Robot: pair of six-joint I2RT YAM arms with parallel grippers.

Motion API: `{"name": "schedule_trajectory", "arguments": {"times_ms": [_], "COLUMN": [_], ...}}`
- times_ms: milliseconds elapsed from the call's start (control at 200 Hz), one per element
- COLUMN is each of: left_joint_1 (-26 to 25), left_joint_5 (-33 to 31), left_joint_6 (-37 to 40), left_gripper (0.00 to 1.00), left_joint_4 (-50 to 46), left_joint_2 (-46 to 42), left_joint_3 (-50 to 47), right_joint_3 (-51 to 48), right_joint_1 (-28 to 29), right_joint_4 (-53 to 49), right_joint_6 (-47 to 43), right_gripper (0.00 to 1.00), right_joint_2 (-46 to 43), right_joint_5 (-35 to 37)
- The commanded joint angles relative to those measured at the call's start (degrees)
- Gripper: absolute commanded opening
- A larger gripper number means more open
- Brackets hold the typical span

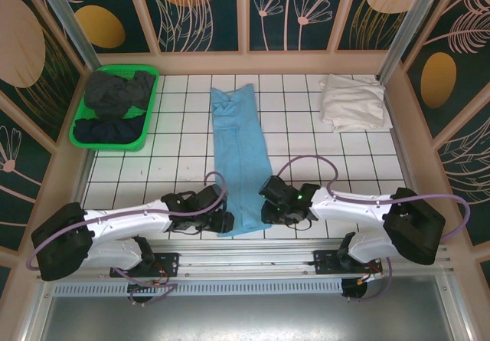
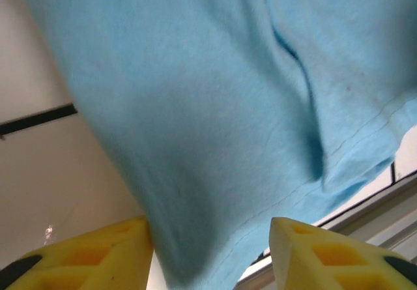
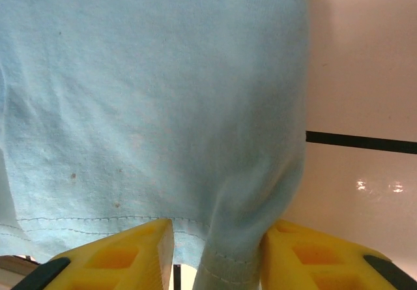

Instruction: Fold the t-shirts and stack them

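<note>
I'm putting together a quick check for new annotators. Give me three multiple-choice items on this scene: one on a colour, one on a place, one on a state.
1. What colour is the basket?
A. red
B. yellow
C. green

2. Where does the white t-shirt lie?
A. in the far right corner
B. in the basket
C. at the near edge

3. How does the light blue t-shirt lie?
A. spread flat, sleeves out
B. folded into a long narrow strip
C. balled up

Key: 1 C, its rim is bright green in the top view. 2 A, it sits by the far right wall. 3 B, it runs as one narrow band down the middle.
</note>
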Motion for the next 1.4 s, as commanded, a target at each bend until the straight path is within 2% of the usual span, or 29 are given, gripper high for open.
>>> {"name": "schedule_trajectory", "arguments": {"times_ms": [0,105,165,340,405,465,565,681,856,1046,1391], "left_joint_1": [-0.2,-0.3,-0.3,-0.3,-0.3,-0.2,3.1,10.8,19.8,26.8,34.2], "left_joint_5": [2.4,4.7,5.8,7.9,6.7,3.3,-2.5,-3.3,-4.9,-3.0,3.4], "left_joint_6": [-0.2,-0.7,-0.6,0.4,1.1,2.0,4.6,8.0,11.5,14.8,18.8], "left_gripper": [0.53,0.51,0.45,0.19,0.0,0.0,0.0,0.0,0.0,0.0,0.0], "left_joint_4": [-2.6,1.1,3.1,7.2,6.8,5.5,2.1,6.1,10.1,12.0,12.6], "left_joint_2": [-1.1,-0.9,-0.9,-2.0,-2.7,-3.6,-3.8,-2.5,6.2,15.8,31.6], "left_joint_3": [-2.6,-4.6,-4.7,-3.8,-2.1,-0.1,4.3,6.0,12.1,19.3,31.3], "right_joint_3": [0.0,-0.4,-0.4,2.4,4.6,6.5,10.0,13.1,17.7,26.4,37.3], "right_joint_1": [0.8,1.4,1.5,1.3,0.8,-0.1,-2.6,-6.8,-14.9,-22.5,-28.3], "right_joint_4": [-0.1,-0.1,-0.1,-2.2,-3.4,-3.6,-2.8,0.7,8.2,10.1,11.2], "right_joint_6": [0.8,1.5,1.5,-0.1,-1.3,-3.3,-6.4,-10.8,-17.0,-23.7,-28.2], "right_gripper": [0.38,0.37,0.33,0.12,0.04,0.0,0.0,0.0,0.0,0.0,0.0], "right_joint_2": [0.5,0.2,0.2,-0.5,-0.9,-1.1,-1.1,-0.6,3.8,13.9,28.6], "right_joint_5": [1.0,0.9,0.9,3.2,5.1,6.4,8.9,10.1,8.3,2.5,-6.1]}}
